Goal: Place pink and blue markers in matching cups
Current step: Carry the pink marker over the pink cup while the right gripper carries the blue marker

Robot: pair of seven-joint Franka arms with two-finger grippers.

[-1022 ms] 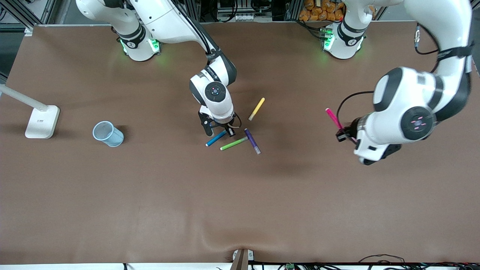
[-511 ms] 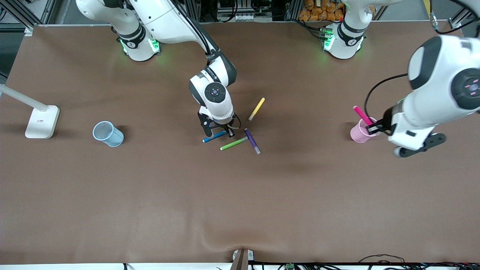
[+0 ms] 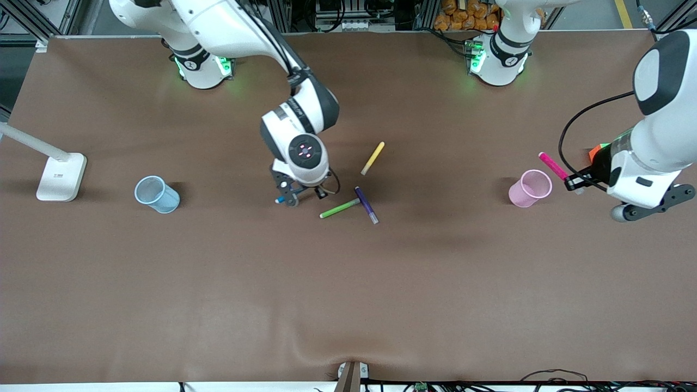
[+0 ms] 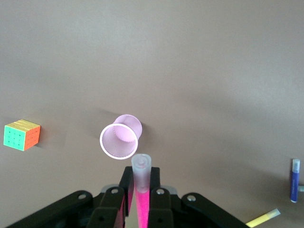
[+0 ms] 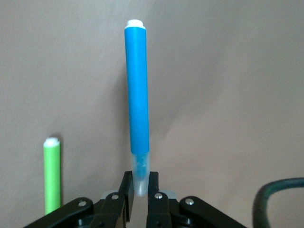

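Observation:
My left gripper [image 3: 570, 182] is shut on the pink marker [image 3: 552, 165], holding it tilted in the air just beside the pink cup [image 3: 529, 188], toward the left arm's end of the table. In the left wrist view the marker's pale cap [image 4: 141, 167] points at the cup [image 4: 120, 138] from between the fingers of that gripper [image 4: 141, 184]. My right gripper [image 3: 289, 198] is shut on the blue marker [image 3: 280, 200], lifted above the table near the loose pens. In the right wrist view that gripper [image 5: 139, 190] grips the pale cap end of the marker [image 5: 137, 104]. The blue cup [image 3: 157, 194] stands toward the right arm's end.
A green pen [image 3: 340, 208], a purple pen [image 3: 366, 204] and a yellow pen [image 3: 373, 158] lie mid-table. A coloured cube [image 4: 22, 135] sits near the pink cup, largely hidden under the left arm in the front view. A white lamp base [image 3: 61, 176] stands at the right arm's end.
The left arm swung toward its own end of the table, uncovering the pink cup and carrying the pink marker past it. The right gripper lifted the blue marker and shifted toward the blue cup.

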